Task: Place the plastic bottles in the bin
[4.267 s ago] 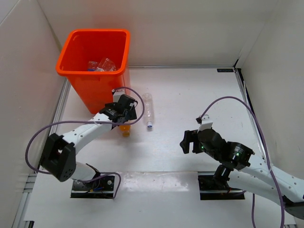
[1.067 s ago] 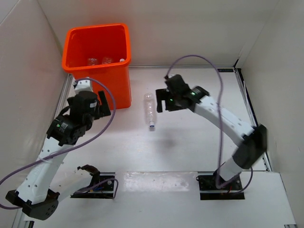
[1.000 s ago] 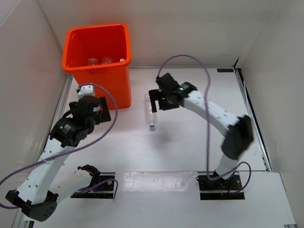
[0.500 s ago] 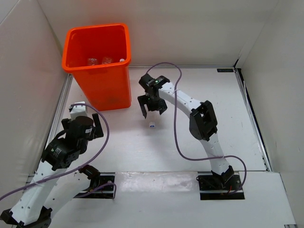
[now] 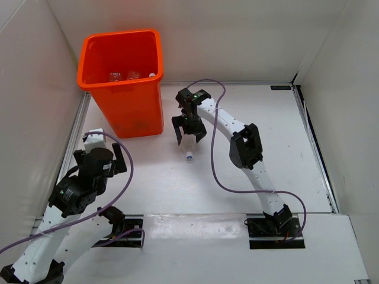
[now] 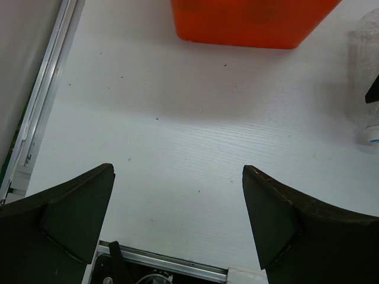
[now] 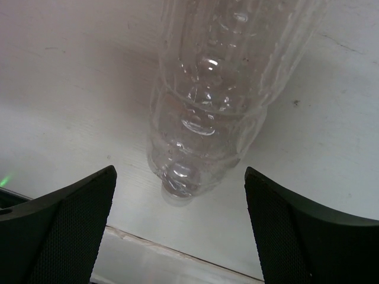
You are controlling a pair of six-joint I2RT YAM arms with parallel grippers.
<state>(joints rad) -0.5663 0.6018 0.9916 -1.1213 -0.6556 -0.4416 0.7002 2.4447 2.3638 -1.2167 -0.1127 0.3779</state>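
Observation:
A bare clear plastic bottle point(image 5: 188, 148) lies on the white table, its cap toward the near edge. My right gripper point(image 5: 189, 131) hangs over its cap end, open, one finger on each side. In the right wrist view the bottle's point(image 7: 204, 112) neck sits between the spread fingers point(image 7: 71, 219), and no contact shows. The orange bin point(image 5: 127, 109) stands at the back left with other bottles point(image 5: 116, 76) inside. My left gripper point(image 5: 109, 155) is open and empty, pulled back near the left edge. The left wrist view shows the bin's base point(image 6: 254, 23) and the bottle point(image 6: 364, 71) at its right edge.
White walls close in the table on three sides. A metal rail point(image 6: 41, 112) runs along the left edge. Purple cables point(image 5: 213, 171) loop from both arms. The arm bases point(image 5: 269, 228) sit at the near edge.
My right gripper has swung left and come down over the lying bottle, staying open. My left arm has drawn back from the bin toward the near left.

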